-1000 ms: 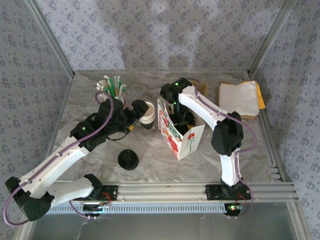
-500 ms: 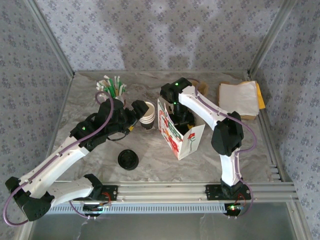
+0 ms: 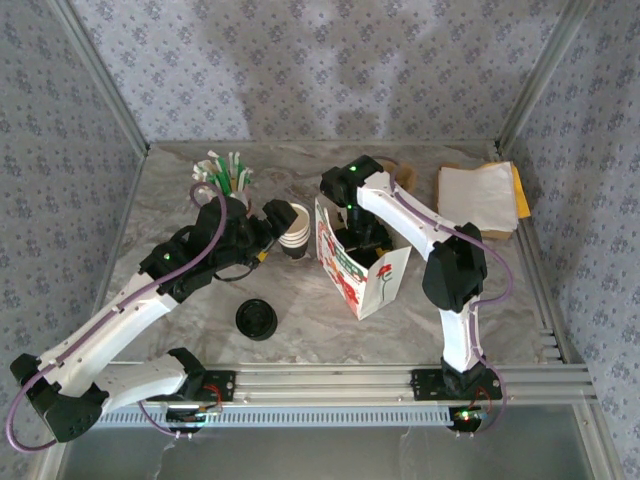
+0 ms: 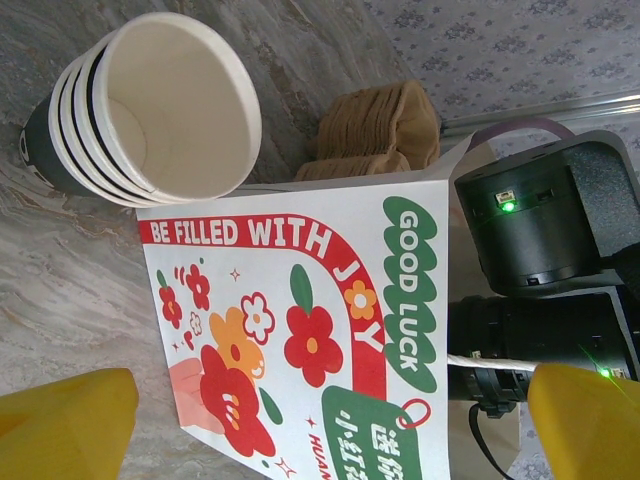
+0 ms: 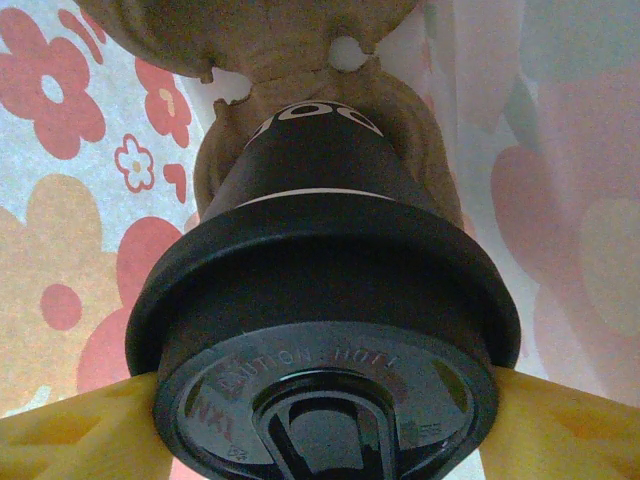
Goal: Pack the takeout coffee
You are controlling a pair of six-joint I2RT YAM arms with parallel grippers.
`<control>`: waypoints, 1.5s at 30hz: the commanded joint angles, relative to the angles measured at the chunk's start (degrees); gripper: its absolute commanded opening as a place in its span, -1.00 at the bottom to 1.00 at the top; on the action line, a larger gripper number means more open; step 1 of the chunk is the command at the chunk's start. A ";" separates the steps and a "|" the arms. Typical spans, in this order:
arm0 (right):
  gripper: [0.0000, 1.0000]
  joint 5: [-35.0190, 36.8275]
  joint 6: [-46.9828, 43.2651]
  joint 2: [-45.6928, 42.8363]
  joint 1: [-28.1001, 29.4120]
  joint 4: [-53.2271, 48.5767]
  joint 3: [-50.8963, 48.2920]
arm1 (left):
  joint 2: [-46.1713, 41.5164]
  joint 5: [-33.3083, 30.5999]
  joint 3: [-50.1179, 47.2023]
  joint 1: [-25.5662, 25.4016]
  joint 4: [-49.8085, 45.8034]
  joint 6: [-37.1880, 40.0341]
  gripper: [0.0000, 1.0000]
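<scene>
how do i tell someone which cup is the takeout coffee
Find the white paper bag with red flowers in the middle of the table. The takeout coffee sits inside it, its base in a brown pulp holder. Unlike the stack of lidless cream cups left of the bag, it wears a round black lid.

Soft, even light fills the booth, paler on the wall behind the paper bag (image 3: 362,270), with faint shadows beside it. Inside the bag, light glows through the paper; the takeout coffee (image 5: 330,270) looms close, slightly soft, dully glinting.
</scene>
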 commanded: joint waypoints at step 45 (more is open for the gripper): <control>0.89 2.68 0.05 -0.81 0.57 -6.58 0.82 | 0.10 0.20 3.01 -0.59 0.01 1.37 1.00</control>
